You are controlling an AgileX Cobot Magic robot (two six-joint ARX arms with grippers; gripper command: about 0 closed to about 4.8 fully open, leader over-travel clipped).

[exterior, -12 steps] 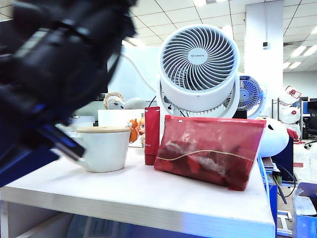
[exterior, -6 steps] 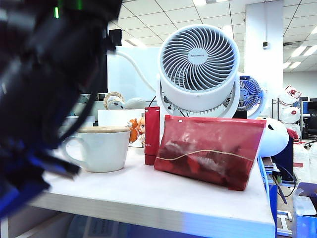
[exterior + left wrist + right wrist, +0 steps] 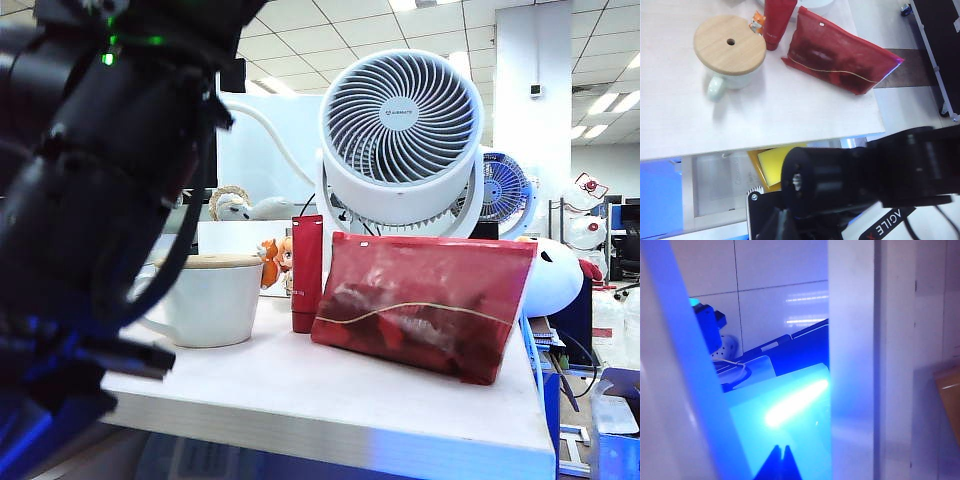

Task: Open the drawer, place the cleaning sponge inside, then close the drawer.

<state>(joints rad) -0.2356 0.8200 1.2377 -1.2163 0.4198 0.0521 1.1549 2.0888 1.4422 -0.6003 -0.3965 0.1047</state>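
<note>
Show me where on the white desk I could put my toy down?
Bare desk top lies left of the mug and along the front edge before the red pouch. Mug, red tube and pouch crowd the back. Both grippers are off the top.

The robot's arm [image 3: 100, 200] fills the left side of the exterior view as a thick black body with rounded, blurred segments. Small green lights shine near its top, and a black cable hangs in a loop along its side. Lower down, its edges take a blue reflection.

In the left wrist view, another arm [image 3: 860, 175] is matte black, with a round joint cap that has a small pale hole in the middle. Below it sits a black plate with a white border and a silver screw. A black link carries white letters and a red mark.

The right tool [image 3: 780, 460] appears only as two dark pointed tips, pressed together.
</note>
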